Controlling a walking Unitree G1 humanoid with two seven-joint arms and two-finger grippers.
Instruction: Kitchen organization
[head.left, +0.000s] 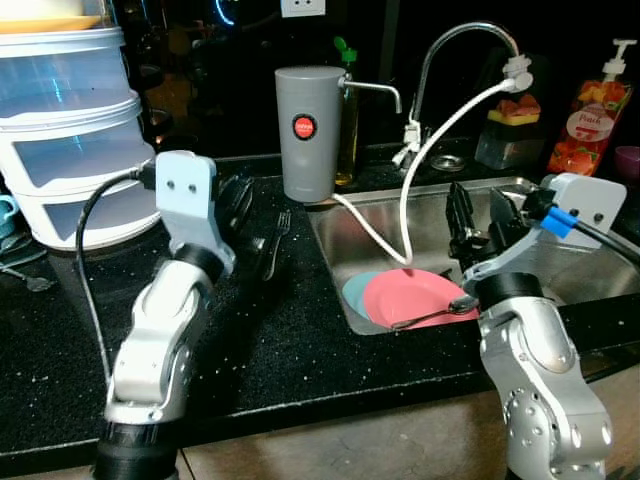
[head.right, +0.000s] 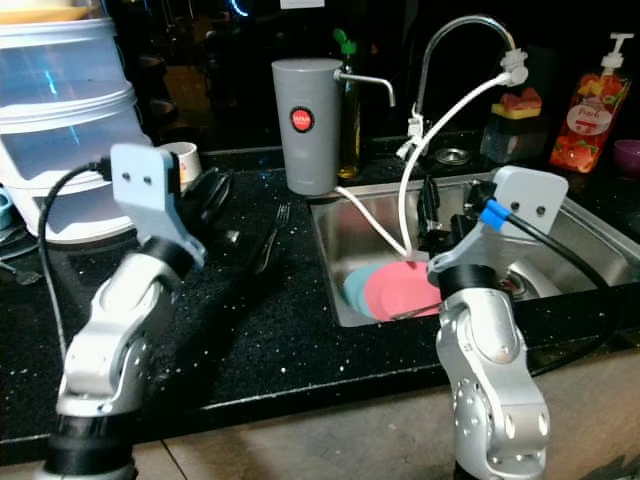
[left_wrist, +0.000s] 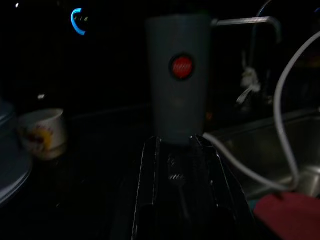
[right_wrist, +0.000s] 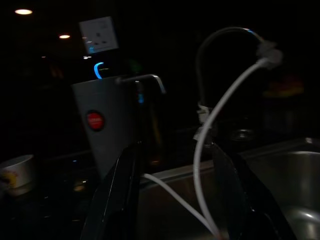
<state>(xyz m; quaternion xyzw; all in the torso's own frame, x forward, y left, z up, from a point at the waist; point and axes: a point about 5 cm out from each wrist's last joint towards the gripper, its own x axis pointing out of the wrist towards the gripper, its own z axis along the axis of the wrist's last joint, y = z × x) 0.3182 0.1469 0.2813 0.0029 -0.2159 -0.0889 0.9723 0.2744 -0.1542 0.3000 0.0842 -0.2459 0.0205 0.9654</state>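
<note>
A dark fork (head.left: 273, 243) lies on the black counter (head.left: 290, 340), left of the sink. My left gripper (head.left: 243, 205) hovers low just left of it, open by a narrow gap. In the left wrist view the fork's tines (left_wrist: 175, 170) show through that gap. A pink plate (head.left: 418, 294) overlaps a light blue plate (head.left: 356, 291) in the steel sink (head.left: 335, 250), and a spoon (head.left: 436, 315) rests on the pink one. My right gripper (head.left: 478, 215) hangs wide open above the sink, to the right of the plates, with nothing in it.
A grey dispenser (head.left: 308, 130) stands at the sink's back left corner. A white hose (head.left: 440, 135) runs from the faucet (head.left: 455, 45) down into the sink. Stacked plastic containers (head.left: 70, 130) and a small cup (head.right: 185, 160) sit at the left, a soap bottle (head.left: 590, 115) at the back right.
</note>
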